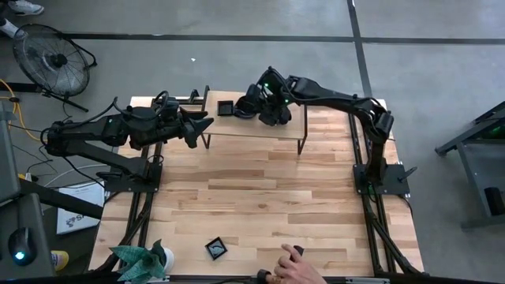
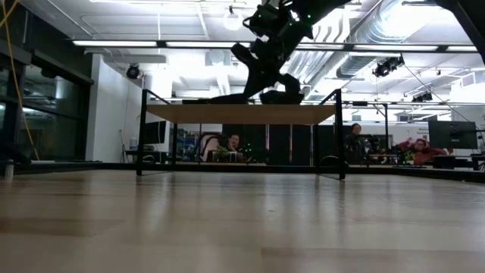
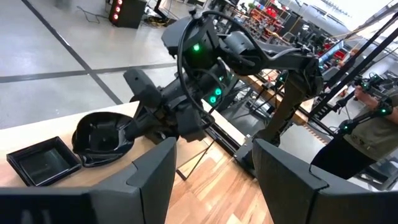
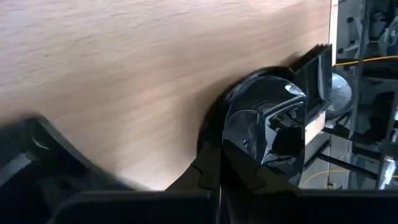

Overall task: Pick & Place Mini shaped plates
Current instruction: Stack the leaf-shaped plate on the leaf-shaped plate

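Observation:
A low wooden shelf [image 1: 260,130] stands at the table's far side. A square black mini plate [image 3: 42,163] lies flat on its left part. Just right of it is a roundish glossy black plate [image 3: 102,138], with my right gripper [image 3: 142,121] shut on it, the arm reaching in from the table's right. My left gripper [image 3: 214,146] hovers open and holding nothing at the shelf's left end [image 1: 201,126], pointing toward the right gripper. Another square plate [image 1: 216,249] lies near the table's front edge. My right gripper pinches the roundish plate's rim [image 4: 231,163] on its right side between the two fingers, one finger over the hollow, one beneath. The fingers slant down from the table's right. The plate sits slightly tilted just over the shelf; whether its underside touches the wood, I cannot tell.
A person's hand [image 1: 296,264] rests at the table's front edge, right of the near square plate. A green plant [image 1: 144,260] stands at the front left corner. Bare wood lies between the shelf and the front edge. The shelf's black legs [image 1: 302,146] stand on the table.

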Robot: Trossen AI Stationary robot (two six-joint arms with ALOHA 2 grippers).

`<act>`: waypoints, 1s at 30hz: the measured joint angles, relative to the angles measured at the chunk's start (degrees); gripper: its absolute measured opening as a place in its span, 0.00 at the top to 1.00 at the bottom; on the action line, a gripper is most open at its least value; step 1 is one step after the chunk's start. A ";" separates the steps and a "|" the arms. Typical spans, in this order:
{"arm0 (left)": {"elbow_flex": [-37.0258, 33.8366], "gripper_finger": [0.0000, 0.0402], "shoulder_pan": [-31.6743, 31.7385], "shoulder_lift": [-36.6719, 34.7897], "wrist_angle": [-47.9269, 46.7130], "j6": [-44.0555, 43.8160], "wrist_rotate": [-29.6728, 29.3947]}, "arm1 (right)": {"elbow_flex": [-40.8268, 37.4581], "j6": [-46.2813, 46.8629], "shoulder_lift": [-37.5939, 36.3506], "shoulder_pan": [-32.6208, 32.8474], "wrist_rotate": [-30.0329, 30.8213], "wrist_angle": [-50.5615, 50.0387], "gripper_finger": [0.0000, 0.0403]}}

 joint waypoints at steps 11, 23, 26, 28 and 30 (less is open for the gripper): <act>0.00 0.48 0.00 0.00 0.00 -0.01 -0.04 | -1.16 -0.56 -0.23 0.13 1.84 3.40 0.99; 0.00 0.48 0.00 0.00 -0.20 0.00 -0.04 | -1.16 0.50 -0.72 0.22 1.55 3.51 0.89; 0.00 0.48 0.00 0.00 -0.22 0.00 -0.02 | -1.18 1.48 -1.20 0.22 0.96 3.25 0.86; 0.00 0.48 0.00 0.00 -0.20 0.00 -0.02 | -1.18 2.54 -1.87 0.22 0.02 3.08 0.84; 0.00 0.48 0.00 0.00 -0.20 0.00 -0.02 | -1.18 3.85 -2.44 0.22 -0.56 3.15 0.82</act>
